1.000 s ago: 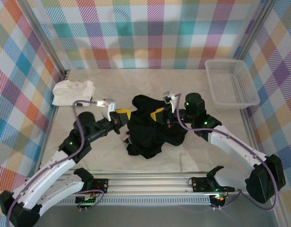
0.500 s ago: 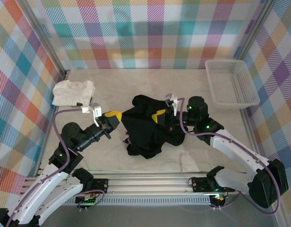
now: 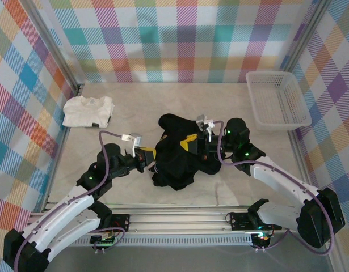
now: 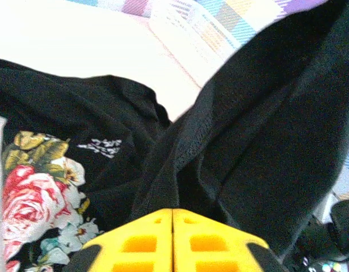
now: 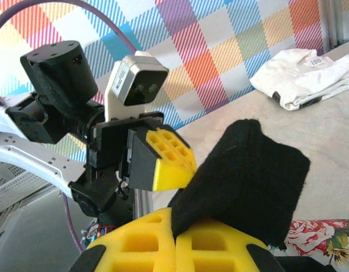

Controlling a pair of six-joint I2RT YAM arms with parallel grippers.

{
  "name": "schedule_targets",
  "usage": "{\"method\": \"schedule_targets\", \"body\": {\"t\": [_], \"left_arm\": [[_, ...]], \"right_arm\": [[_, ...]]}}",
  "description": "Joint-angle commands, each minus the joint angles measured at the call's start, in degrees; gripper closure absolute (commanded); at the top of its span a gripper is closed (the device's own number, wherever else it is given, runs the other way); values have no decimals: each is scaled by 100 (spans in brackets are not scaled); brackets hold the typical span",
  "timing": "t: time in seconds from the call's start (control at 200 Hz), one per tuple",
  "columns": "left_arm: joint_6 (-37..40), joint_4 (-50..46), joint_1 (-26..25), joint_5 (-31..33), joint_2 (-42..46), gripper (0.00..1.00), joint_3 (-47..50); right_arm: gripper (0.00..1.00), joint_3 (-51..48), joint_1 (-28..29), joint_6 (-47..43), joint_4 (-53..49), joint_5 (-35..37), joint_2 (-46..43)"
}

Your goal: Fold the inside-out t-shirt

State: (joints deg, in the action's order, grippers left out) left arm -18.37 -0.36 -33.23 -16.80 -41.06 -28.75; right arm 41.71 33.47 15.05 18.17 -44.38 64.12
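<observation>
White folded t-shirt lying back left on the pale table, well apart from the white plastic basket back right. Bright plaid walls all round.

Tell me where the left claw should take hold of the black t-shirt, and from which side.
Best bet: pinch the raised fold at the left edge of the black t-shirt, coming in low from the left, where the left claw points. The shirt hangs bunched, that ridge stands up thin enough to pinch, and the right claw holds cloth on the other side.
</observation>
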Motion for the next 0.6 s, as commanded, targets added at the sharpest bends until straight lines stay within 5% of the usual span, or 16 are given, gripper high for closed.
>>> {"method": "schedule_targets", "body": {"t": [0.0,0.27,0.49,0.595], "left_arm": [[118,-133,-16,439,164,75,-157],[346,-223,-25,154,-387,42,-810],[613,-605,-25,-153,-1388,35,-1397],[610,-639,-25,-417,-1723,42,-1530]], "right_arm": [[100,48,19,-520,-146,-381,-81],[100,164,16,-903,-649,-518,-92],[100,193,20,-1016,-839,-460,-148],[100,158,13,-1092,-980,-302,-253]]}}
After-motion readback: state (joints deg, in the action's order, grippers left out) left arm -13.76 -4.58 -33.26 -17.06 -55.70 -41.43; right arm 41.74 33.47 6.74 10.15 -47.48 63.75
